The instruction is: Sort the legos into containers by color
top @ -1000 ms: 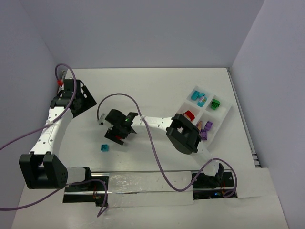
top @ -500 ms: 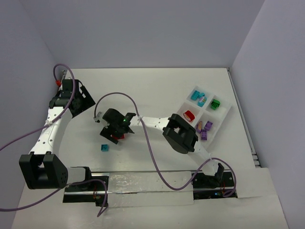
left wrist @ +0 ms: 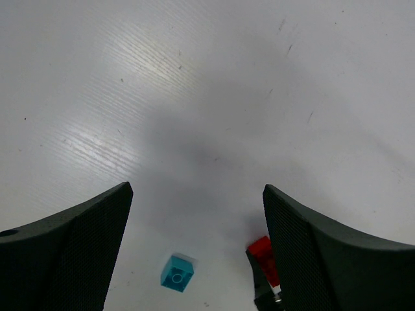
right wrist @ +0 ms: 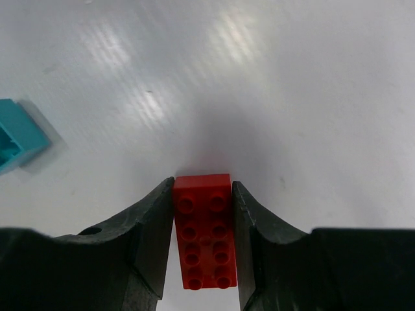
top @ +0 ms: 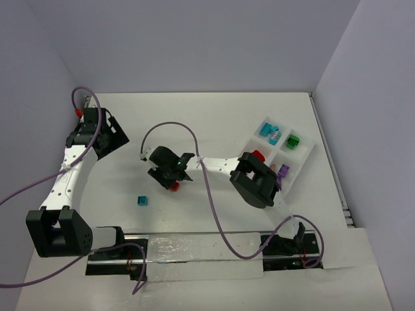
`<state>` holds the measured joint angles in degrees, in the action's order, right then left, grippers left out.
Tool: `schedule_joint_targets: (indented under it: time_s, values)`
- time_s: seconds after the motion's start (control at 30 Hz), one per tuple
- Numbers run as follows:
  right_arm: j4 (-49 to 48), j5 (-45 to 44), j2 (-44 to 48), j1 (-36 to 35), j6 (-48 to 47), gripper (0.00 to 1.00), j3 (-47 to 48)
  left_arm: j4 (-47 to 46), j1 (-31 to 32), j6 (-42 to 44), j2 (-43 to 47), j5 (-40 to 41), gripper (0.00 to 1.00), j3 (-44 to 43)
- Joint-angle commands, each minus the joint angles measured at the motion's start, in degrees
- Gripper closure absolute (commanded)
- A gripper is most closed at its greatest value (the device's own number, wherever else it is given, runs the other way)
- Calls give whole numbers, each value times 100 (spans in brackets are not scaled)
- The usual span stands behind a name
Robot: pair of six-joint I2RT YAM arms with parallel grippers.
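**Q:** State of the right fingers?

**A:** The right fingers (right wrist: 161, 217) are closed on a red brick (right wrist: 204, 233), one finger flat against each long side. The studs face the wrist camera. The brick's far end sticks out just past the fingertips.

**Q:** Where is that brick on the bench?

**A:** Near the middle of the bench (top: 214, 116), well apart from the tray (top: 312, 149). Whether it rests on the surface or is raised above it cannot be told.

**Q:** State of the left fingers?

**A:** The left fingers (left wrist: 91, 227) stand wide apart and hold nothing. They are at the far left of the bench, and bare surface shows between them.

**Q:** Any loose bricks?

**A:** One teal brick (top: 141, 200) lies on the bench, just near and left of the right fingers and not touching them. It also shows at the left edge of the right wrist view.

**Q:** Tray contents?

**A:** The tray sits at the right side, turned at an angle.
- The far-left cell holds teal bricks (top: 266, 128).
- The far-right cell holds a green brick (top: 293, 140).
- The near-left cell holds another red brick (top: 259, 155).
- The near-right cell holds a purple brick (top: 283, 171).

The right arm covers part of the two near cells, so a full count there is not possible.
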<state>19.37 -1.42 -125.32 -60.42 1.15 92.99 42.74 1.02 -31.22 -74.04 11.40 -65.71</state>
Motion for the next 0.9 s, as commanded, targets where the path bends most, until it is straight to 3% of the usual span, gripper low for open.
schedule_joint_targets:
  time_s: [0.0,0.33,0.6,0.77,0.87]
  values:
    - [-33,-315,704,396,541,97,-164,-99,-37,46,171,-121,11,-141]
    - [295,-1000,1308,1885,2622,93,-1021,-169,-40,28,144,-191,11,-117]
    - [332,-995,705,2048,3170,88,-897,-152,-49,1,178,-193,11,-87]
    - [344,-1035,564,2052,3226,78,-913,-118,-49,28,173,-139,11,-115]
    - [314,-1062,580,2044,3233,62,-1012,-126,-49,28,171,-131,11,-125]
